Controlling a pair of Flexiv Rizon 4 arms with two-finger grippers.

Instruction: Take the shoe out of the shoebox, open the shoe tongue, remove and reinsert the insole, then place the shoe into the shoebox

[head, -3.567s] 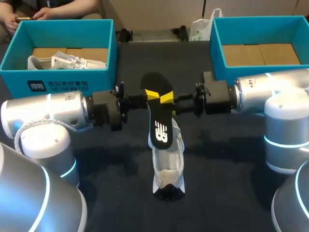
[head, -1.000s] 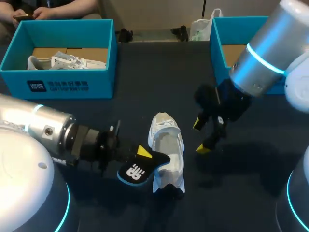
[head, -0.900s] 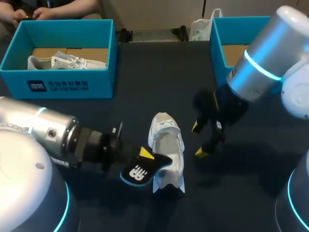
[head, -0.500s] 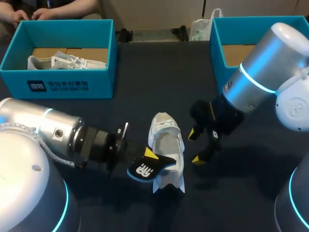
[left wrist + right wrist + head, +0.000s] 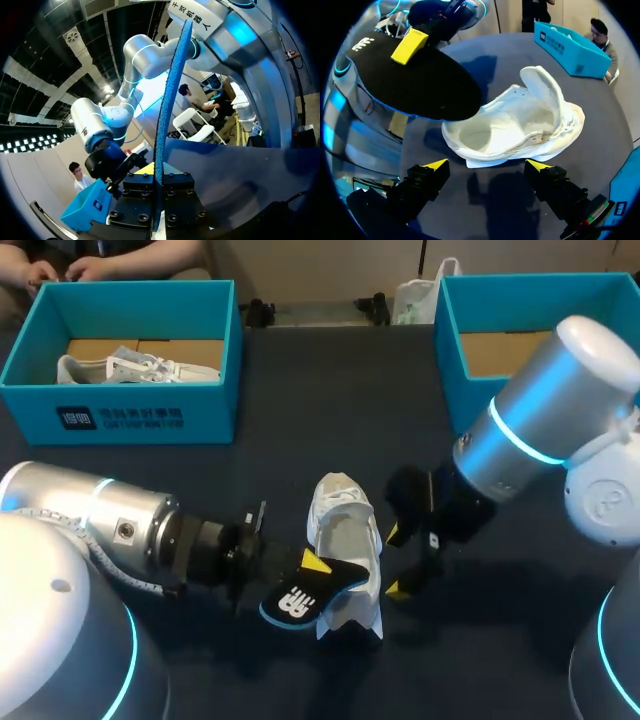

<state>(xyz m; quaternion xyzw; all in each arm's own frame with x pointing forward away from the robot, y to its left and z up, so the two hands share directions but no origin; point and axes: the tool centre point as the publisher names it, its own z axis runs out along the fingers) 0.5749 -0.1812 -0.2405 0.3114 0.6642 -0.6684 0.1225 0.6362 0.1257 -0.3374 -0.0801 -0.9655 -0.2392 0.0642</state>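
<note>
A white shoe (image 5: 346, 540) lies on the dark table, tongue folded back, opening bare (image 5: 520, 125). My left gripper (image 5: 313, 566) is shut on the black insole (image 5: 303, 597) with a blue underside, holding it tilted over the shoe's heel end. In the left wrist view the insole (image 5: 168, 110) stands edge-on between the gripper's (image 5: 156, 181) fingers. My right gripper (image 5: 395, 561) is open just right of the shoe, holding nothing. In the right wrist view its own tips (image 5: 487, 165) straddle the shoe's side, with the insole (image 5: 410, 75) ahead and beside the shoe.
A teal shoebox (image 5: 130, 415) at the back left holds another white shoe (image 5: 140, 368). A second teal shoebox (image 5: 450, 340) stands at the back right, behind my right arm. Bare dark table lies around the shoe.
My left gripper has carried the insole toward me, over the shoe's heel. My right gripper has come left and lower, closer to the shoe's side, still open.
</note>
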